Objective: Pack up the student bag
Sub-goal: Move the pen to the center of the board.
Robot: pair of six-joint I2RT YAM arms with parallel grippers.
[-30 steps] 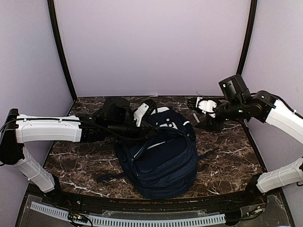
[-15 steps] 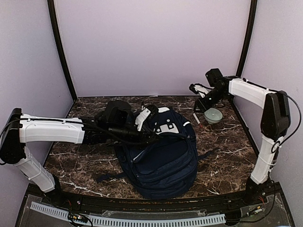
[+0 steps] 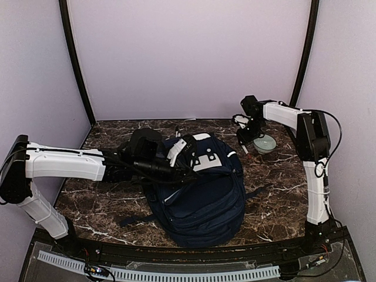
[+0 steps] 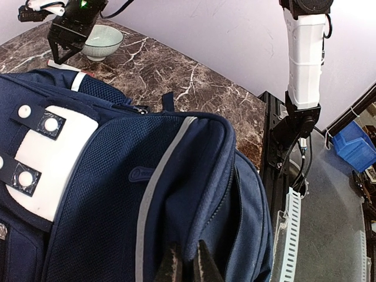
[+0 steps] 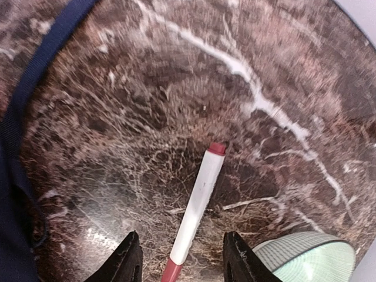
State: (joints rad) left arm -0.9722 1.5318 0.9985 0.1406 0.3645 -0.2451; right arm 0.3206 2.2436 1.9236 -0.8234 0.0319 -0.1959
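At the middle of the marble table (image 3: 282, 176) lies the backpack (image 3: 202, 200). It is navy and front side up, with its white patch (image 3: 205, 157) toward twelve o'clock and its rounded bottom toward six. One dark strap (image 3: 126, 221) trails out at about eight o'clock.

My left arm reaches in from nine o'clock. My left gripper (image 4: 187, 264) is clamped tight on the backpack's fabric, right on the rim of an open zip pocket near the top of the bag, and I can see cloth pinched between my two fingertips. A grey stripe (image 4: 155, 194) runs along that flap, straight down toward my grip.

Now over to two o'clock from the bag. My right gripper (image 5: 182, 261) points down at the tabletop with its fingers spread apart, one on each side of a white pen (image 5: 198, 202) with red ends. There's marble showing between the pen and each finger, so I'm astride it and not gripping it. The pen lies flat on the table, and in my wrist view it runs from between my fingertips up toward one o'clock.

A pale green bowl (image 5: 308, 258) stands upright just beside the pen, at four o'clock from it. The backpack's blue edge sits at nine o'clock, apart from the pen.
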